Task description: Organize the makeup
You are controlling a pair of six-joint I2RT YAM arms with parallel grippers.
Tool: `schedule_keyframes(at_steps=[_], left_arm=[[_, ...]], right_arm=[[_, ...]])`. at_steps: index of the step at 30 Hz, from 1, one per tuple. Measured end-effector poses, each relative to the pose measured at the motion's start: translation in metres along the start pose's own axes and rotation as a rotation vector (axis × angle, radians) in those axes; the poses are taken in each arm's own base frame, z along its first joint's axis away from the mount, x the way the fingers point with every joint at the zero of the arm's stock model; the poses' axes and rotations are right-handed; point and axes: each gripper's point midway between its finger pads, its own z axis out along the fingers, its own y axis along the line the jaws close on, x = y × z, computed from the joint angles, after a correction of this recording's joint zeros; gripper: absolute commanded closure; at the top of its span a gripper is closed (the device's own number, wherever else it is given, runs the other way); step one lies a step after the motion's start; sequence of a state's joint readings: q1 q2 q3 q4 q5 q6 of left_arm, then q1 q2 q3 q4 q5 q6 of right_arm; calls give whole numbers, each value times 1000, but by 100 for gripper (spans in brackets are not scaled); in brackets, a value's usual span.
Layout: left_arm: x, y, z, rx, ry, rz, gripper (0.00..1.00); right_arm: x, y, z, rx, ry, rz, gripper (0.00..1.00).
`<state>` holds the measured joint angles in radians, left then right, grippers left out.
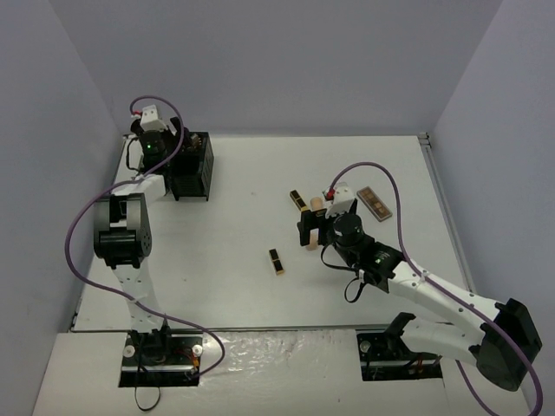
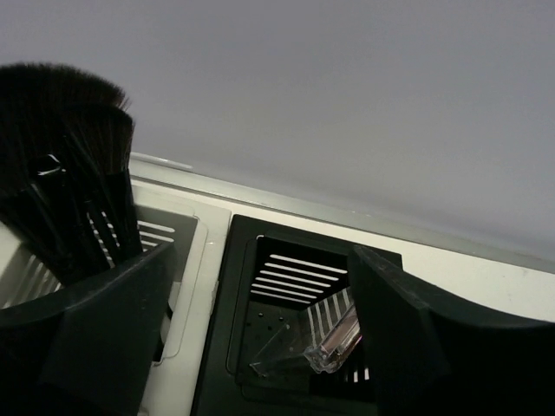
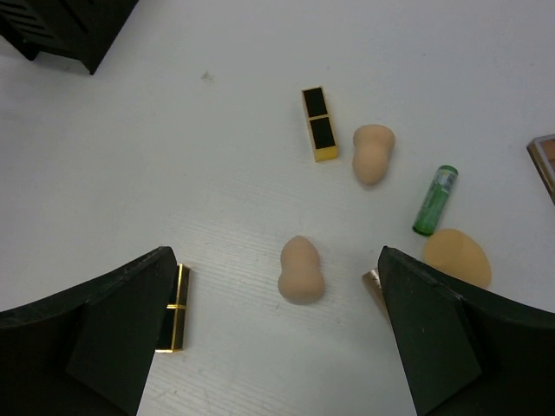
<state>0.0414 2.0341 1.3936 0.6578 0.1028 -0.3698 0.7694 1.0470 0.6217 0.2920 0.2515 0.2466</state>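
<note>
From above, the left arm reaches to the far left corner of the white table (image 1: 225,277); the left gripper (image 1: 165,149) hangs over the black bin (image 1: 195,169); how far it gapes cannot be told here. The right gripper (image 1: 319,224) points down at mid-table among scattered makeup; a near lipstick (image 1: 277,261) lies alone to its left; a far lipstick (image 1: 298,200) lies just beyond it; a flat palette (image 1: 375,201) lies further right.

At the left wrist, the left gripper (image 2: 260,286) stands wide apart with nothing between its fingers (image 2: 95,329); below them sits the black bin (image 2: 260,251), and a clear-capped tube (image 2: 316,351) lies tilted in its bottom; beside it a white bin (image 2: 186,234) holds upright black brushes (image 2: 69,173).

At the right wrist, the right gripper (image 3: 277,286) is spread wide and grips nothing; a peach sponge (image 3: 301,270) lies on the table between the fingers (image 3: 95,338), apart from both. The near lipstick (image 3: 178,308) lies just beside the left finger; a rose-gold end (image 3: 373,286) peeps out at the right one. Beyond lie the far lipstick (image 3: 319,124), a second sponge (image 3: 373,153) just beside it, a green tube (image 3: 434,200) and a third sponge (image 3: 457,257); the palette (image 3: 545,160) shows at the right edge; the black bin (image 3: 69,30) fills the top left corner.
</note>
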Motion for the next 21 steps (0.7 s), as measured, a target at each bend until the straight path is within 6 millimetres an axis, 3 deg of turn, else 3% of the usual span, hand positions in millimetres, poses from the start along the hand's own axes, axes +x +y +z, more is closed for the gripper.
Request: schedule_keyframes(at_steps=[3, 7, 11, 14, 17, 21], left_arm=[[-22, -4, -12, -15, -9, 2, 13], [-84, -21, -41, -9, -79, 2, 12], [-141, -41, -89, -5, -118, -2, 10], [-173, -60, -131, 2, -128, -10, 9], [-175, -84, -176, 29, -80, -22, 7], [-144, -106, -233, 83, 33, -43, 5]], right_arm=[[2, -22, 0, 79, 37, 30, 0], [-14, -73, 1, 240, 41, 128, 0], [-22, -135, 1, 403, 51, 246, 0], [-5, -166, 4, 488, 112, 303, 0], [22, -185, 15, 535, 207, 331, 0], [56, -204, 29, 557, 349, 358, 0]])
